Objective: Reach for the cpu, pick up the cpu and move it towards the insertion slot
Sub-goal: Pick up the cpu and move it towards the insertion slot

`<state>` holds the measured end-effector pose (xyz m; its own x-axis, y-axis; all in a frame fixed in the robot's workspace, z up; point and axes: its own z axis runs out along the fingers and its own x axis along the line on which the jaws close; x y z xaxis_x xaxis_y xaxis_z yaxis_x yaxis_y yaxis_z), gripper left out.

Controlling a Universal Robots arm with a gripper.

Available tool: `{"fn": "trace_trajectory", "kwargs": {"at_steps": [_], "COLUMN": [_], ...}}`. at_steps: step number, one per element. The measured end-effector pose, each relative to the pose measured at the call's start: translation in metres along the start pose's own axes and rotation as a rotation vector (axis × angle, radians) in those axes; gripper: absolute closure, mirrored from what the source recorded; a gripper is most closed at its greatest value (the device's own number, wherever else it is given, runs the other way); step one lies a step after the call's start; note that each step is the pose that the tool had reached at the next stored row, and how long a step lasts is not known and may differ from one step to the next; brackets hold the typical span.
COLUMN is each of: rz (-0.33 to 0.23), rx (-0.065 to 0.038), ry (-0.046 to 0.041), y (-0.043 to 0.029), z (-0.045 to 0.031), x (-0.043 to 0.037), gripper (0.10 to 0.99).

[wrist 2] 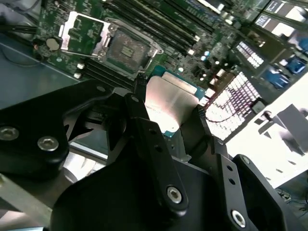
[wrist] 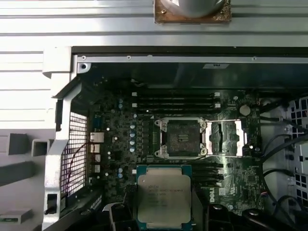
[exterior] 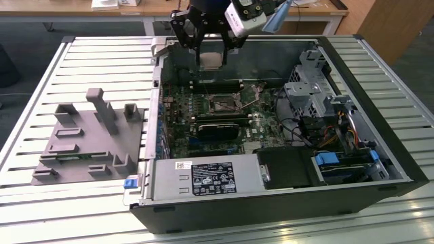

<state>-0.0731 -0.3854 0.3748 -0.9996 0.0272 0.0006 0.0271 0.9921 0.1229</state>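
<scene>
The hand pinches the cpu — the insertion slot lies open in both wrist views.

Slatted metal table, open computer case, grey plastic fixture beside it

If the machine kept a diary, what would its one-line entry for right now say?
fingers: shut on cpu | cpu: lifted, above motherboard | insertion slot: open, empty, not reached
</scene>
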Motion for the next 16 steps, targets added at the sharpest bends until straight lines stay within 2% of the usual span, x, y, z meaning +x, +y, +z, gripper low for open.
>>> {"fn": "trace_trajectory", "kwargs": {"at_steps": [6,16], "rz": [0.000,0.000], "rx": [0.000,0.000], "ry": [0.0000,0.0001], "y": [0.0095,0.0219], "z": [0.0026,0.0063], "x": [-0.0167,-0.0380], "gripper": [0.549,0.549]}}
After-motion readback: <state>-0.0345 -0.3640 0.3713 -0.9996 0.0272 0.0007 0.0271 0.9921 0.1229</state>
